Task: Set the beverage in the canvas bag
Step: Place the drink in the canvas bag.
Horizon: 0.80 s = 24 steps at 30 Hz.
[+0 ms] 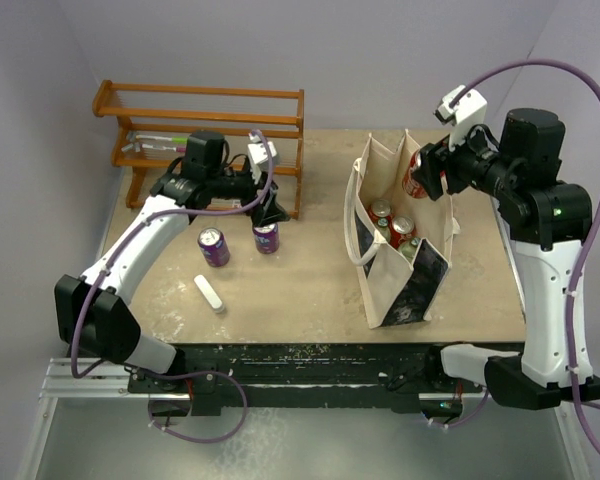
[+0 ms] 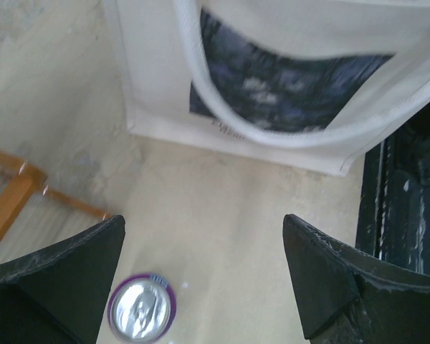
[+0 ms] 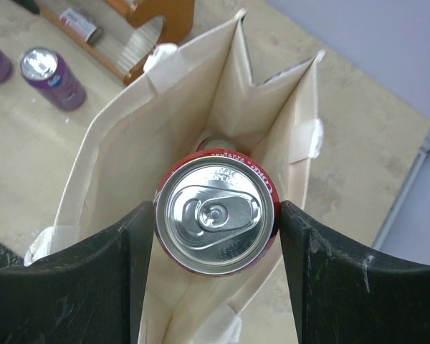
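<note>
Red can (image 3: 216,213) sits clamped in right end effector (image 3: 215,223) above canvas bag (image 3: 115,143).

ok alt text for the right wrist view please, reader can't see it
A red can, seen from above, is held between the right gripper's two black fingers over the open mouth of the cream canvas bag. At upper left a purple can stands on the table near a wooden rack.

walls (image 1: 280,40): plain pale lilac | worktop (image 1: 300,290): mottled beige | furniture: wooden rack (image 1: 200,117), far left | floor (image 1: 310,445): grey, near | light: even
</note>
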### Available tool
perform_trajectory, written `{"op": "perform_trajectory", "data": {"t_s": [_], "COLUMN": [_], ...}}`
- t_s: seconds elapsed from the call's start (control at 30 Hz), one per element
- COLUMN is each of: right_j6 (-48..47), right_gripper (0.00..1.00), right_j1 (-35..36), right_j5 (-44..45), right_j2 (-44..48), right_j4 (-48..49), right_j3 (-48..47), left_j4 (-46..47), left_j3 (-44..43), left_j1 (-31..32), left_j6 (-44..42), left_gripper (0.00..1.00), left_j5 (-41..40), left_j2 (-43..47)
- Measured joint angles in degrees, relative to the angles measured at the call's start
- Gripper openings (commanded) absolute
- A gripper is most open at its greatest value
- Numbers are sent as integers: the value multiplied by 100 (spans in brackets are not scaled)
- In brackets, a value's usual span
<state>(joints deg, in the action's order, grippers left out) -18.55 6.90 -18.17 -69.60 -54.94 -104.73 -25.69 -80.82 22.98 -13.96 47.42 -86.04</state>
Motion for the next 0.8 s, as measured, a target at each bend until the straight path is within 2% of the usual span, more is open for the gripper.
{"op": "perform_trajectory", "data": {"t_s": [0.37,0.53,0.8], "right_j6": [-9,-9,-162], "right_gripper": [0,0,0], "right_j1": [-162,-264,-323], "right_j5": [-343,-437,-702], "right_j2": [120,155,175], "right_j4": [129,181,240], "right_j3": [1021,1119,1250], "left_j4": [127,229,216], "left_j3": [-1847,-2098,-2323], "left_j1": [1231,1497,1644], "left_j6": [1174,2135,3421], "left_gripper": [87,84,69], "left_j5": [20,-326,-1086], "left_j2": [-1051,-1139,-1685]}}
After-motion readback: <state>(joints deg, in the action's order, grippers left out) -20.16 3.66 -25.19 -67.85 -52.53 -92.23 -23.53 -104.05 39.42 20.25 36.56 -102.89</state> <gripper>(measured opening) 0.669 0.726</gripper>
